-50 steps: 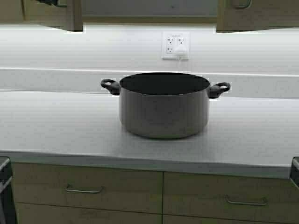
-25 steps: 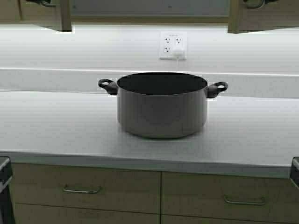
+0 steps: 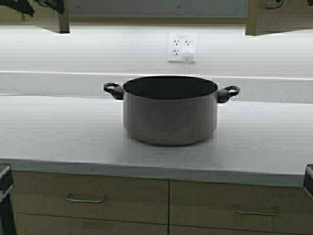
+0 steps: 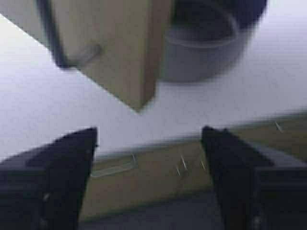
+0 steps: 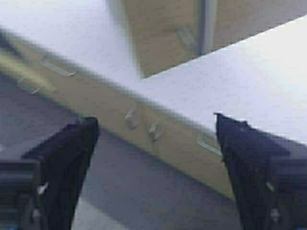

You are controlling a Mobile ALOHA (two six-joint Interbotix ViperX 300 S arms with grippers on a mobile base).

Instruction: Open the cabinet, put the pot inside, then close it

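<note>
The grey pot (image 3: 169, 112) stands upright on the white counter (image 3: 58, 132), dark inside, with black loop handles on both sides. Above it the cabinet's two tan doors hang open: the left door (image 3: 61, 19) and the right door (image 3: 279, 22), with the pale grey inside (image 3: 156, 7) between them. My left gripper (image 4: 148, 134) is open and empty, just off the left door (image 4: 115, 48) and its handle (image 4: 86, 53), with the pot (image 4: 206, 52) beyond. My right gripper (image 5: 156, 120) is open and empty, off the right door (image 5: 163, 33).
A wall outlet (image 3: 182, 47) with a white plug sits behind the pot. Tan drawer fronts with horizontal handles (image 3: 85, 198) (image 3: 257, 211) run under the counter. Dark appliance edges (image 3: 4, 196) stand at both lower corners.
Both cabinet doors have swung further apart, the left one leftward and the right one rightward. The scene has shifted slightly left, so the robot moved a little.
</note>
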